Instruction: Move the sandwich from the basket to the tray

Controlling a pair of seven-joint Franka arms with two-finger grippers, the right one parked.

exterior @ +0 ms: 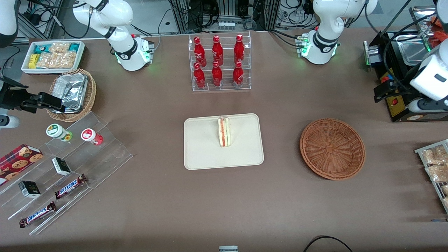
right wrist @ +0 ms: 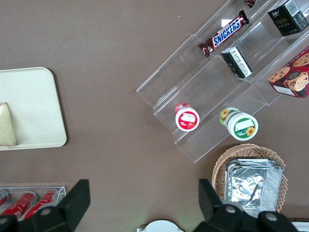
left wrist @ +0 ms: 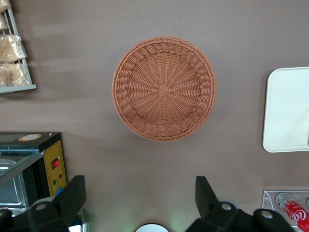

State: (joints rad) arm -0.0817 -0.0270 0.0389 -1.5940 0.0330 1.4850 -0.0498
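The sandwich point(exterior: 224, 132), a pale wedge with red and green layers along its edge, stands on the cream tray point(exterior: 203, 154) at the table's middle. Its tip also shows in the right wrist view point(right wrist: 7, 125) on the tray point(right wrist: 34, 106). The reddish-brown woven basket point(exterior: 332, 148) sits empty beside the tray, toward the working arm's end. My left gripper point(exterior: 379, 92) hangs high, farther from the front camera than the basket, next to a black appliance. In the left wrist view the gripper point(left wrist: 139, 193) is open over bare table with nothing between its fingers, and the basket point(left wrist: 164, 88) and a tray corner point(left wrist: 287, 111) show.
A clear rack of red bottles point(exterior: 218, 63) stands farther from the camera than the tray. The black appliance point(exterior: 399, 70) and a rack of snack packets point(exterior: 435, 168) lie at the working arm's end. A foil-filled tan basket point(exterior: 71, 92), white snack bin point(exterior: 52, 56) and acrylic steps point(exterior: 66, 168) lie toward the parked arm's end.
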